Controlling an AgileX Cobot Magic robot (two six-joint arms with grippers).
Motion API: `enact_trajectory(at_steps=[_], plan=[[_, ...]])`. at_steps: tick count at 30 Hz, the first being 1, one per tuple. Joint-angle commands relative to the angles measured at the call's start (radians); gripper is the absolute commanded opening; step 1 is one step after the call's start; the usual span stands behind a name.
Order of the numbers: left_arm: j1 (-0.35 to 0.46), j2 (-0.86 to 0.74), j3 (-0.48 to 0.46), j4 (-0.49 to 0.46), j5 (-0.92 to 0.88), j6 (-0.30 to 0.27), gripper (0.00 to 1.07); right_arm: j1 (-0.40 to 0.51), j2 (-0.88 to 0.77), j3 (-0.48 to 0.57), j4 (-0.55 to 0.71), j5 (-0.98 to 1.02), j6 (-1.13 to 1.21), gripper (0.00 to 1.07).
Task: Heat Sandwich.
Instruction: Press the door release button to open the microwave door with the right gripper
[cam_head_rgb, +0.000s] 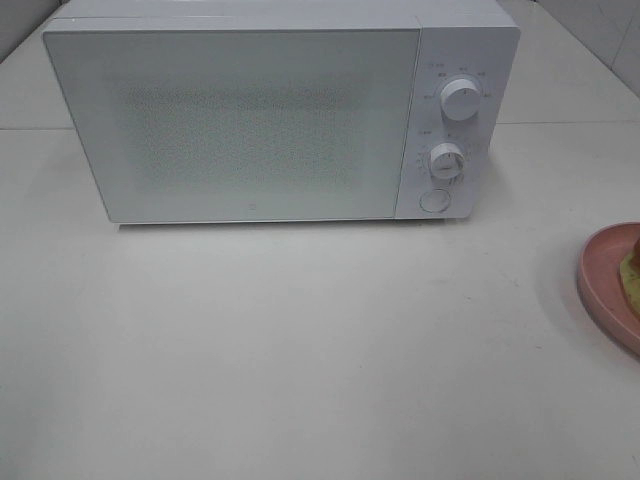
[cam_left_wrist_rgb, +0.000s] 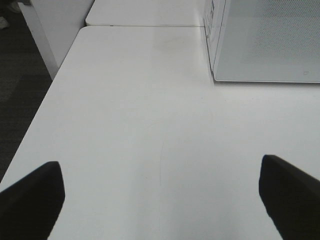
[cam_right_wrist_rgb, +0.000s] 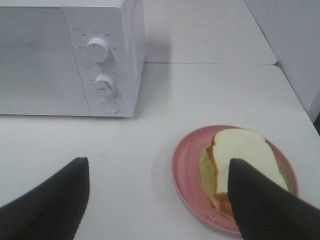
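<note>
The sandwich (cam_right_wrist_rgb: 235, 160), pale bread with a red-orange layer, lies on a round pink plate (cam_right_wrist_rgb: 187, 170) on the white table. In the high view only a sliver of the sandwich (cam_head_rgb: 632, 268) and of the plate (cam_head_rgb: 605, 275) shows at the right edge. The white microwave (cam_head_rgb: 270, 115) stands at the back with its door shut. My right gripper (cam_right_wrist_rgb: 157, 200) is open above the table, one finger in front of the sandwich, holding nothing. My left gripper (cam_left_wrist_rgb: 160, 200) is open over bare table, left of the microwave (cam_left_wrist_rgb: 270, 40). Neither arm shows in the high view.
The microwave has two knobs (cam_head_rgb: 460, 98) (cam_head_rgb: 446, 160) and a round button (cam_head_rgb: 433, 200) on its right panel. The table's left edge (cam_left_wrist_rgb: 45, 105) drops to a dark floor. A seam (cam_head_rgb: 570, 124) runs across the table behind the microwave's front.
</note>
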Motion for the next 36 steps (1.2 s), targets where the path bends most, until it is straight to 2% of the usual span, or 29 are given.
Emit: enact_trajectory(at_steps=[1,19,36], plan=[[0.003,-0.025,0.003,0.0,-0.006,-0.001,1.05,0.0,0.065,-0.004,0.003,-0.072,0.009,0.75],[0.003,-0.025,0.003,0.0,-0.006,-0.001,1.05,0.0,0.328,-0.003,0.002,-0.302,0.009,0.75],[0.003,-0.025,0.003,0.0,-0.006,-0.001,1.05,0.0,0.613,-0.003,0.002,-0.62,0.009,0.75]])
